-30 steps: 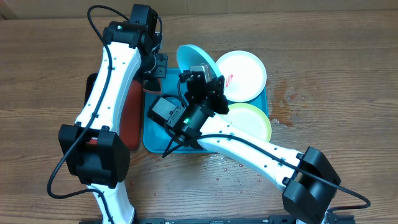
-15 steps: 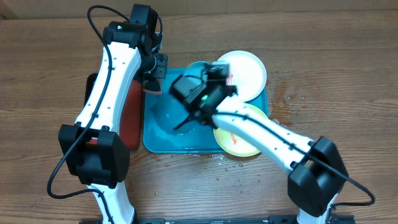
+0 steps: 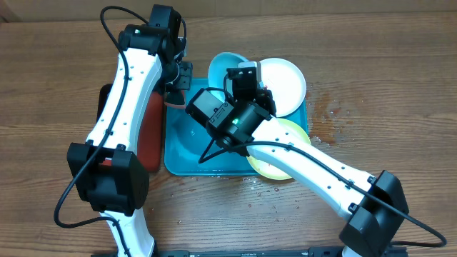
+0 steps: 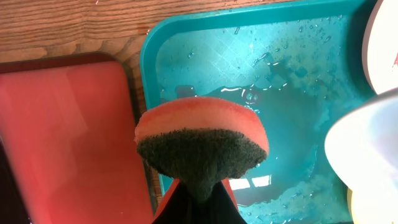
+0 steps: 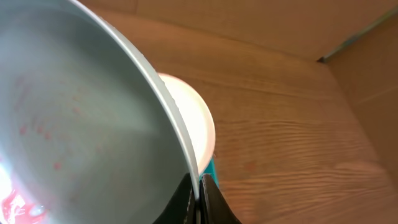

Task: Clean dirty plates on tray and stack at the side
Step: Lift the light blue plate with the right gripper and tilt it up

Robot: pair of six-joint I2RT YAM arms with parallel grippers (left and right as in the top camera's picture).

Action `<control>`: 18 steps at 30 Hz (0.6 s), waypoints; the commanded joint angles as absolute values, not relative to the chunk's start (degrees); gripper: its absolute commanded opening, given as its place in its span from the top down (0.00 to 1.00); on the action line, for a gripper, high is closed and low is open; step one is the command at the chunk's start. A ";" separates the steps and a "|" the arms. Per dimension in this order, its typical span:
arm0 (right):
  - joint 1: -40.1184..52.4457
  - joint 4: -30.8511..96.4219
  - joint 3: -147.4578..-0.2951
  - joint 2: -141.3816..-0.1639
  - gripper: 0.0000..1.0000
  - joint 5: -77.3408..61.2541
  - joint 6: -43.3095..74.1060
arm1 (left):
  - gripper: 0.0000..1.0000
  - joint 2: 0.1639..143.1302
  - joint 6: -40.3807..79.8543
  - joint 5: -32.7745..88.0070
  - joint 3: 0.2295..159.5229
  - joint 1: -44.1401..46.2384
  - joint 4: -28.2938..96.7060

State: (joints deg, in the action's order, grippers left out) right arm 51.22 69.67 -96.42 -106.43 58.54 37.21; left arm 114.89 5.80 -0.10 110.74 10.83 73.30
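My right gripper (image 3: 246, 73) is shut on the rim of the pale blue plate (image 3: 223, 66) and holds it tilted over the back of the turquoise tray (image 3: 182, 153). In the right wrist view the fingers (image 5: 199, 186) pinch that plate (image 5: 81, 118), which has faint red smears. The white plate (image 3: 285, 82), with a red smear, lies at the tray's back right; it also shows in the right wrist view (image 5: 198, 127). The yellow-green plate (image 3: 285, 143) lies at the front right. My left gripper (image 4: 199, 202) is shut on an orange sponge (image 4: 202, 140) with a dark scouring side, above the tray's wet left rim (image 4: 149, 74).
A red tray with a black rim (image 3: 150, 132) lies left of the turquoise tray; it also shows in the left wrist view (image 4: 68, 137). Water pools in the turquoise tray and droplets lie on the wooden table (image 3: 335, 114) to the right. A cardboard wall (image 5: 367, 68) stands behind.
My right arm moved a little over the middle of the tray, carrying the pale blue plate; the plate now stands tilted at the back. The left arm has not moved.
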 commanded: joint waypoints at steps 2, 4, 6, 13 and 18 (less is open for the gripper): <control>51.92 75.22 -97.91 -104.66 0.96 67.48 45.50 | 0.96 114.65 5.61 -0.38 111.81 10.41 73.45; 51.68 74.74 -97.95 -104.57 0.96 64.62 44.05 | 0.96 114.65 6.02 -0.38 111.81 10.41 73.14; 51.68 76.42 -97.86 -104.60 0.96 67.13 41.63 | 0.95 114.65 6.00 -0.40 111.81 10.39 73.23; 54.11 78.15 -97.89 -104.57 0.96 74.67 44.88 | 0.96 114.65 6.46 -0.38 111.81 10.39 73.03; 56.95 79.83 -97.89 -104.57 0.96 81.49 46.54 | 0.96 114.65 6.90 -0.30 111.81 10.41 72.97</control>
State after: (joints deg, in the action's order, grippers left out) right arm 55.57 79.77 -96.42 -106.37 74.74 44.05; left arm 114.89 5.96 -0.10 110.74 10.83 73.23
